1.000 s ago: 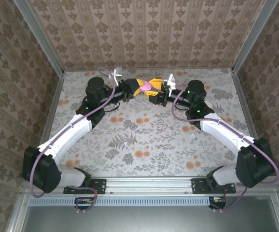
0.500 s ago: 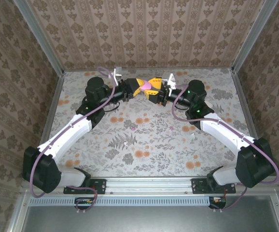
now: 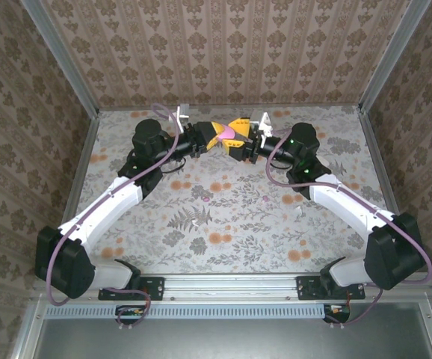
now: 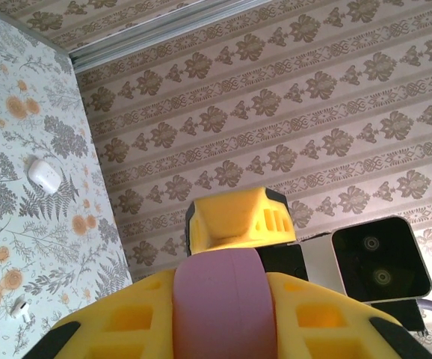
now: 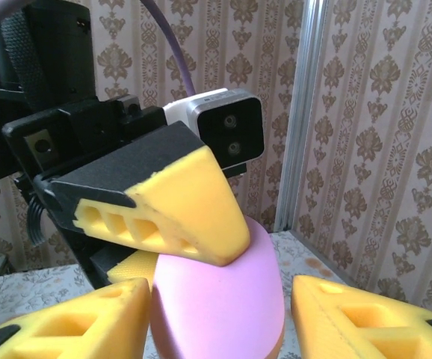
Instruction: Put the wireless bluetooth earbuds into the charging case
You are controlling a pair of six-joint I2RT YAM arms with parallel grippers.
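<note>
At the far middle of the floral worktop [image 3: 223, 224] the two arms meet tip to tip, and the pink charging case [image 3: 229, 133] sits in the air between them, lifted clear of the surface. The left pincer [image 3: 221, 135] is clenched on the case: in the left wrist view its two yellow fingers [image 4: 126, 325] press against the rounded pink shell [image 4: 220, 295] from either side. From the right wrist view one of those left fingers [image 5: 171, 206] bears down on the top of the case [image 5: 216, 299].

The right pincer [image 3: 237, 137] reaches in from the other side with its jaws parted around the same case. In its own wrist view the fingers [image 5: 365, 318] flank the shell, and a thin gap shows between this finger and the pink surface, so it is released, not grasping. One of its yellow fingertips [image 4: 235, 217] shows just above the case in the left wrist view, next to the right arm's wrist camera [image 4: 380, 258].

One tiny magenta earbud [image 3: 265, 199] lies on the worktop well apart from the case, nearer the arm bases and close to the right forearm. A small white speck [image 3: 300, 212] lies near it, to its right
</note>
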